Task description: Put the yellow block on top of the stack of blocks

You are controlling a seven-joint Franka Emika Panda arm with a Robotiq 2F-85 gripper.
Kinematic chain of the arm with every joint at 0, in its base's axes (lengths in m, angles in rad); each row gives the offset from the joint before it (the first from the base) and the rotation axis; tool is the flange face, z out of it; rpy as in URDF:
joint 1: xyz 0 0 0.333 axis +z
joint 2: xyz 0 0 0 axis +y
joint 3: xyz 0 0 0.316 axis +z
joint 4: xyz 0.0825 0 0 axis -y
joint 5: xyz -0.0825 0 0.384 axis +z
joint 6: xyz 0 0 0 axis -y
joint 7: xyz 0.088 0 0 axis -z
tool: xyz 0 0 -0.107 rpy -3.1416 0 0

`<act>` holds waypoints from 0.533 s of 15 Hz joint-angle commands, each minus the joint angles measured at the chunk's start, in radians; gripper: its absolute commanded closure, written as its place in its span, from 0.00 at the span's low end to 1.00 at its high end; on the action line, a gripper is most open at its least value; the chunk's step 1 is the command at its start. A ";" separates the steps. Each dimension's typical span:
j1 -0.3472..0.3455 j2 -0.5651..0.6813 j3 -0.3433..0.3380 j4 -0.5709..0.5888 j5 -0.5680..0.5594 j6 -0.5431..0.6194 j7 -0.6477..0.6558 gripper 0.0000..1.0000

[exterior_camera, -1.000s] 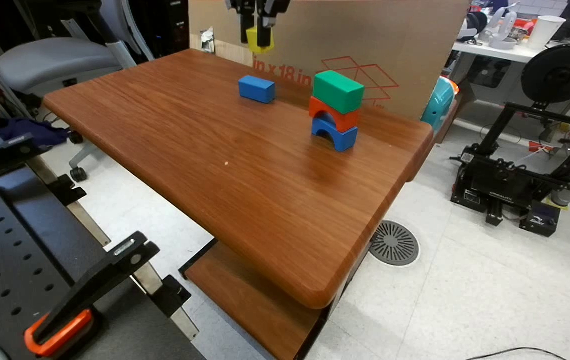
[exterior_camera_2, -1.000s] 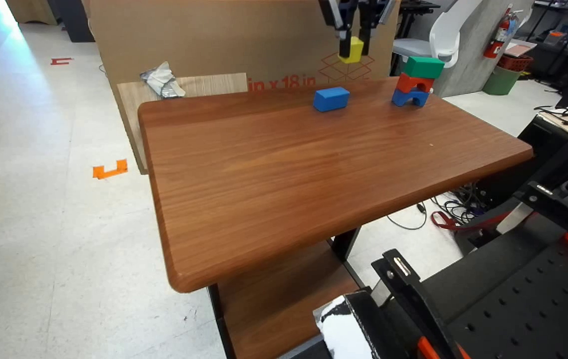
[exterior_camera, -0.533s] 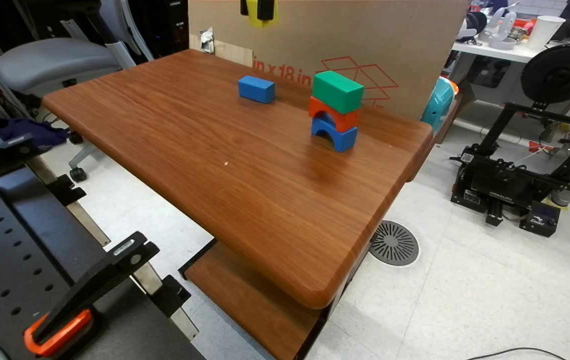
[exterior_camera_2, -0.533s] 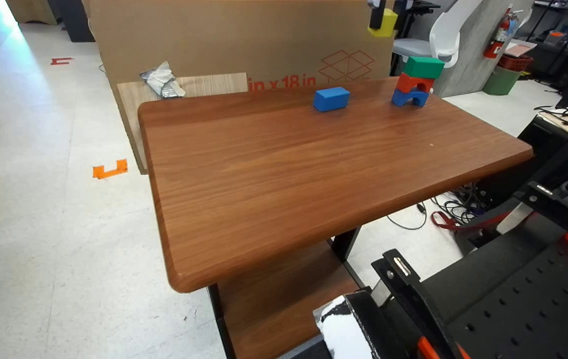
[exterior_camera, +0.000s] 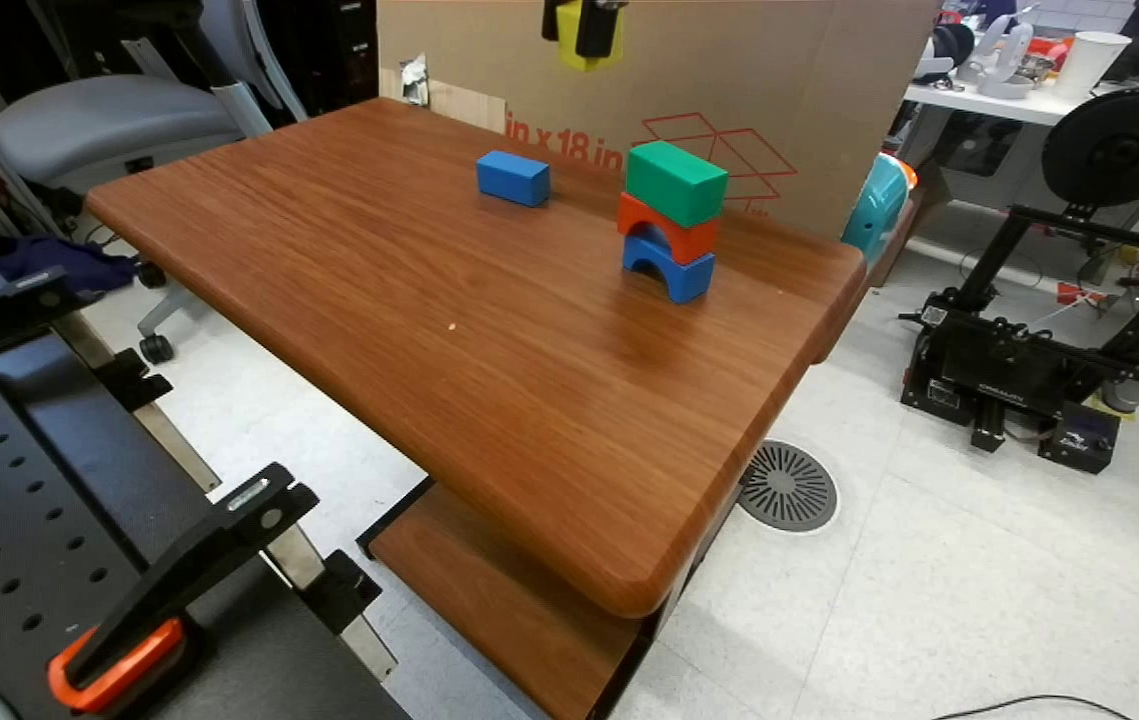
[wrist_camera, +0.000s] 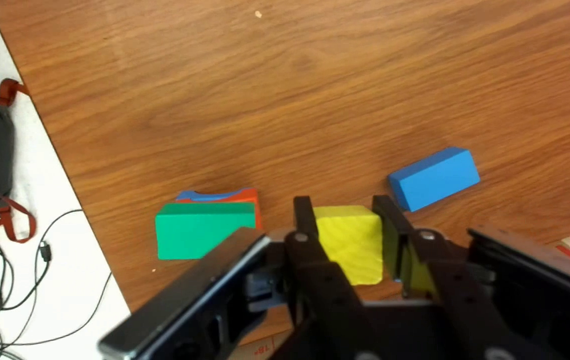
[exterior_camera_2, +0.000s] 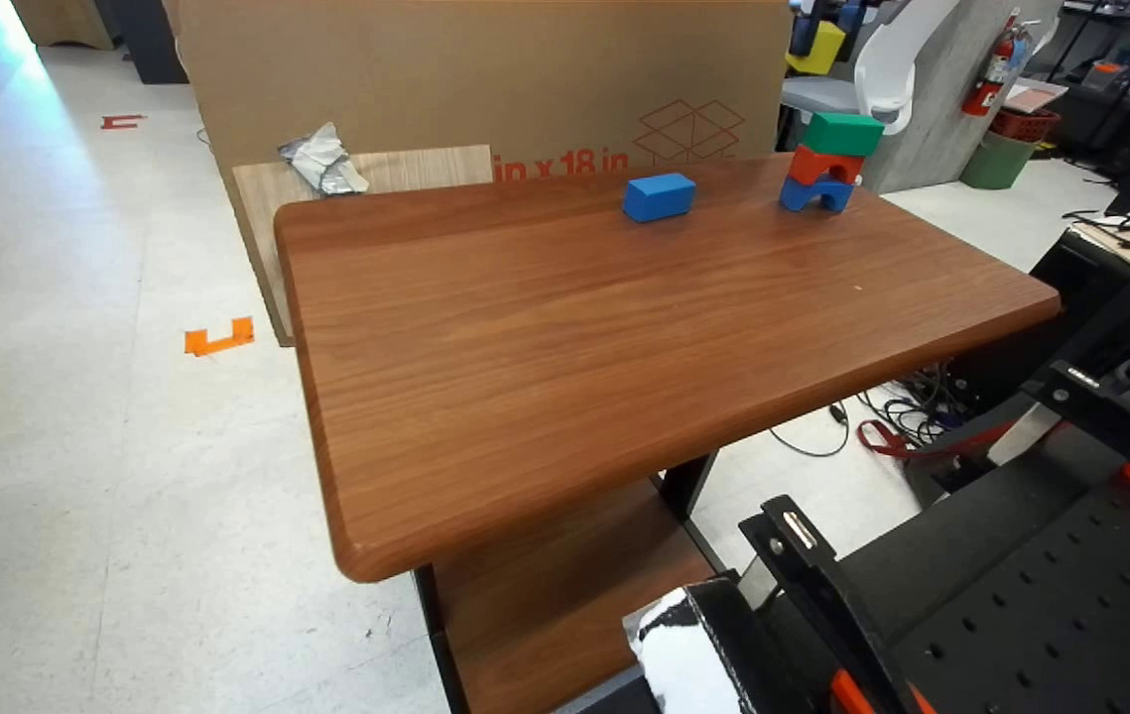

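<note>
The yellow block (wrist_camera: 350, 245) is clamped between the jaws of the gripper (wrist_camera: 344, 212), held high beside the stack of blocks (exterior_camera: 672, 222), presumably so that collision is avoided. Exact clearance cannot be judged

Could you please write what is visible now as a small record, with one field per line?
fingers: closed on the yellow block, held in the air
stack: green block on red arched block on blue arched block
apart: blue block, lying on the table
task state: yellow block not yet on the stack
</note>
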 commanded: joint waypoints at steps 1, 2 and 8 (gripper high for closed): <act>-0.018 -0.011 -0.015 -0.002 0.026 0.026 -0.007 0.92; -0.032 -0.009 -0.021 0.007 0.024 0.015 -0.019 0.92; -0.075 0.024 -0.062 0.061 0.016 -0.021 -0.025 0.92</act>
